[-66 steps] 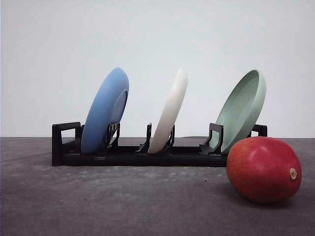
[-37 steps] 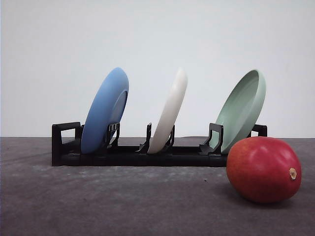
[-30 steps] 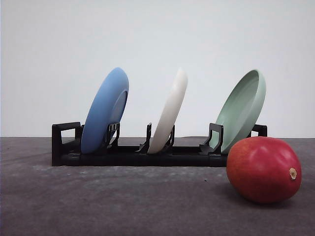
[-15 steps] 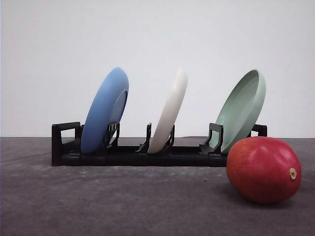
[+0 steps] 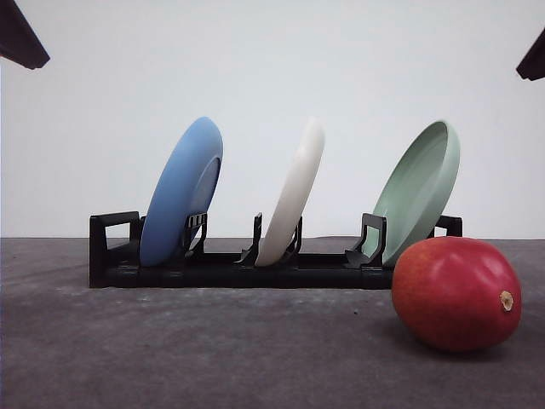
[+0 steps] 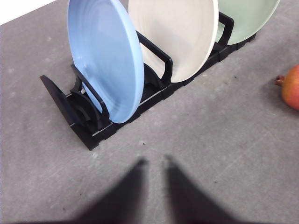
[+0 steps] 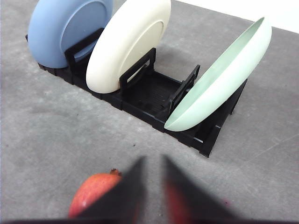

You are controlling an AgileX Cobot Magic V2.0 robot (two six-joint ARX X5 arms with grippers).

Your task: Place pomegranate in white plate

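The pomegranate (image 5: 456, 294) is a glossy red fruit lying on the grey table at the front right, its tan nub facing right. It also shows in the left wrist view (image 6: 292, 87) and the right wrist view (image 7: 93, 193). The white plate (image 5: 294, 192) stands on edge in the middle slot of a black rack (image 5: 238, 271), leaning right; the wrist views show it too (image 6: 180, 37) (image 7: 126, 44). My left gripper (image 6: 155, 161) hovers in front of the rack, narrowly open and empty. My right gripper (image 7: 152, 159) hangs above the pomegranate, narrowly open and empty.
A blue plate (image 5: 181, 192) stands in the rack's left slot and a pale green plate (image 5: 417, 192) in its right slot, just behind the fruit. Dark arm parts sit in the front view's upper corners (image 5: 19, 38) (image 5: 533, 58). Bare grey table lies in front of the rack.
Dark arm parts have come into the upper left and upper right corners of the front view. The plates, rack and pomegranate have not moved.
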